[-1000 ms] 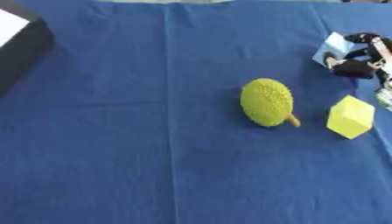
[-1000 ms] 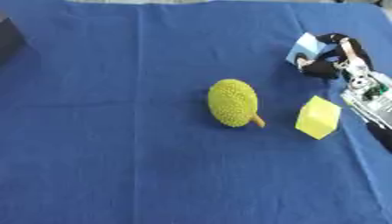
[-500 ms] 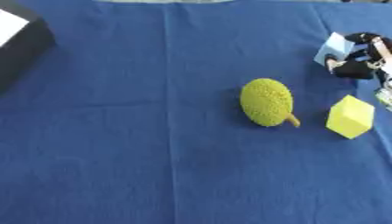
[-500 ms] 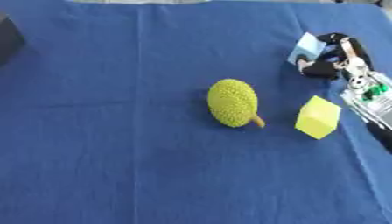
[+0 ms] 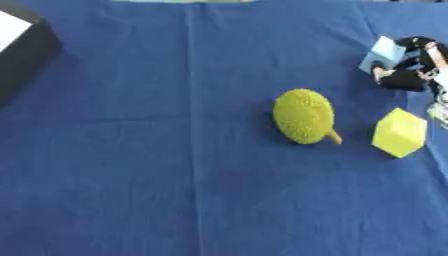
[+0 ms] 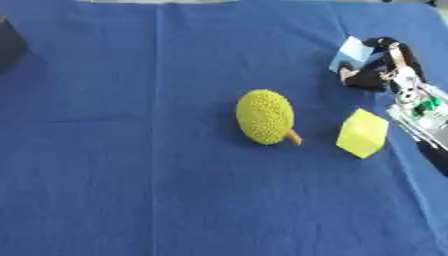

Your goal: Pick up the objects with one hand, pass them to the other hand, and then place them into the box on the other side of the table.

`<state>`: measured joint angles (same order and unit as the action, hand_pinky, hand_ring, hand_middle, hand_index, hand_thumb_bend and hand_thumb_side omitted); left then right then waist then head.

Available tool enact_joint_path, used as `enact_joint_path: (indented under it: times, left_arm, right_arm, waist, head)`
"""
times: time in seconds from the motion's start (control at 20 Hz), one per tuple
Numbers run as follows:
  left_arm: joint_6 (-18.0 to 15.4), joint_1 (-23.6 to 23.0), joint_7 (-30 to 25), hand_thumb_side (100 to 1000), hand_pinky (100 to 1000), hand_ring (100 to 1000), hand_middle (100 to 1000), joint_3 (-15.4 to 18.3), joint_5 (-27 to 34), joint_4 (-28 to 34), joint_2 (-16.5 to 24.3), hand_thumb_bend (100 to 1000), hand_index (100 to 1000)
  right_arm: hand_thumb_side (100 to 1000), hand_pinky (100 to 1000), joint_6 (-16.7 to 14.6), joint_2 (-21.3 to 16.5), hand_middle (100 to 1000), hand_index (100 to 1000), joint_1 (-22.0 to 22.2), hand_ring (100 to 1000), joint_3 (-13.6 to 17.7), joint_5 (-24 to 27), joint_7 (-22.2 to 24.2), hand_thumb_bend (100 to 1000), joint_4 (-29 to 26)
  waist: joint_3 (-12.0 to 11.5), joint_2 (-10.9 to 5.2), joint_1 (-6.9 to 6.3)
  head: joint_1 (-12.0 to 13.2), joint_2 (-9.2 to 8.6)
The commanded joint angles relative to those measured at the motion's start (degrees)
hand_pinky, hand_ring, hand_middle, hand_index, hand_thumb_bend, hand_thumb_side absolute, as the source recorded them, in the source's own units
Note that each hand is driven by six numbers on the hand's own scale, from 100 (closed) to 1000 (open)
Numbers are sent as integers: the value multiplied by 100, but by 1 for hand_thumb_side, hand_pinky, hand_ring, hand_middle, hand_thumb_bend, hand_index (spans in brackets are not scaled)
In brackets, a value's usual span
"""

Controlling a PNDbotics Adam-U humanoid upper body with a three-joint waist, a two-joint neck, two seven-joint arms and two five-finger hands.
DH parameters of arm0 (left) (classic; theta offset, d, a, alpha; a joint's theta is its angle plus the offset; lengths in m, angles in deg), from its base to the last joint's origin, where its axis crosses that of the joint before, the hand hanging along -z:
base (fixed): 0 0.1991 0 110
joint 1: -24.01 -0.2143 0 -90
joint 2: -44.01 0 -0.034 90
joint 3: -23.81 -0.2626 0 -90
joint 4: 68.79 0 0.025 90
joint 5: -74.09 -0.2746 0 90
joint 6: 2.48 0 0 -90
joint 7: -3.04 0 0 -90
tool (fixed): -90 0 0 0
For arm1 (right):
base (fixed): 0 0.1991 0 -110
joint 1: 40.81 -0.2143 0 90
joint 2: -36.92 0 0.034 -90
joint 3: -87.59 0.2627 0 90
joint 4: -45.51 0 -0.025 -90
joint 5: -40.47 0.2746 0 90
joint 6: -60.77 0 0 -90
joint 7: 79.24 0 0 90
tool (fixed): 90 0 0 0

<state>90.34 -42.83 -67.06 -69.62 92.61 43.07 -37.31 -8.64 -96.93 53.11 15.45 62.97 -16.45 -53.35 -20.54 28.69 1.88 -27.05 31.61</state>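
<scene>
Three things sit on the blue-covered worktop (image 6: 131,175), plus a black box (image 5: 22,47) way off at the far left corner. Using the bumpy yellow-green fruit (image 6: 265,116) with its little brown stem as the landmark: it's lying near the middle. The yellow cube (image 6: 362,133) is near its right side, not touching. Up and to the right of the fruit, the right robot hand (image 6: 378,72) has its fingers curled, pinching a small light-blue block (image 6: 352,52). Left robot hand isn't showing.
</scene>
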Motion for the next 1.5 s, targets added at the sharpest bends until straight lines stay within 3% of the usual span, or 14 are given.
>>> enact_joint_path:
  times: [0.05,0.15,0.2,1.0,1.5]
  left_arm:
    - [-9,12,-25,785,716,636,686,18,3,100,183,100,755]
    - [-8,3,-29,779,716,637,686,15,4,101,190,100,755]
    - [-8,-2,-32,783,716,637,686,14,4,101,196,100,755]
    - [-10,21,-103,755,716,639,687,-22,25,126,289,100,754]
    - [6,162,-240,707,717,642,689,-103,95,157,398,100,756]
  right_arm:
    - [100,540,-36,-167,716,634,13,614,41,12,-77,100,-186]
    - [100,531,-48,-172,715,632,28,608,28,4,-99,131,-283]
    - [100,528,-53,-175,715,632,36,607,20,-8,-109,100,-342]
    - [100,488,-22,-157,721,629,167,589,-29,-22,-368,100,-971]
    - [100,426,16,-153,723,622,44,563,-349,277,-597,100,-1549]
  waist:
    - [23,-189,-10]
    - [49,-208,-17]
    - [67,-220,-22]
    - [254,-395,-58]
    - [515,-683,-167]
  head:
    - [20,-10]
    - [35,4]
    - [45,10]
    - [138,75]
    - [353,284]
